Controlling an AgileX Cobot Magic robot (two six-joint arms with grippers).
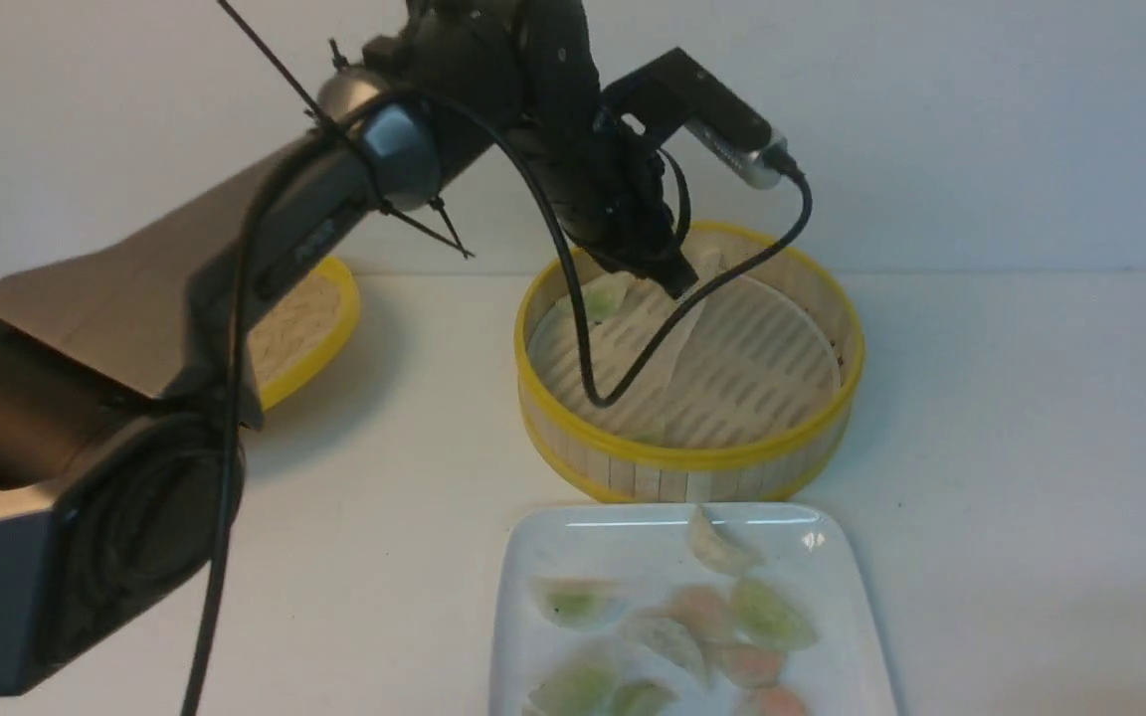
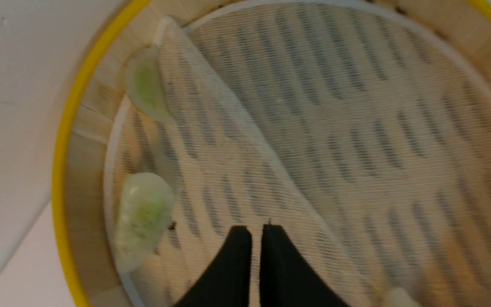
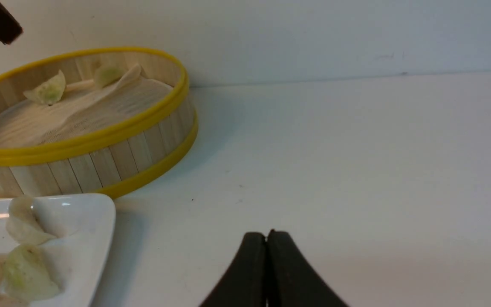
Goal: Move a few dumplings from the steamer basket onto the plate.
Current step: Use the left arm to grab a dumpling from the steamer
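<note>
Left pincer [image 1: 677,283], front view: it points down into the steamer basket [image 1: 692,462] near the far wall, just beside a green dumpling [image 1: 603,295]. My left arm reaches in from the basket's left, wrist bent steeply downward. The plate [image 1: 672,515], just in front of the basket, already carries several dumplings.

Left wrist view: the jaws are closed to a sliver above the liner [image 2: 313,128], with nothing visible between them. Two dumplings [image 2: 143,217] lie ungripped by the basket's wall. I judge this a pick-up step; next I would reopen and straddle the nearer one.

Right wrist view: my right pincer [image 3: 267,234] is closed and empty over the desk [image 3: 356,149] beside the basket.
</note>
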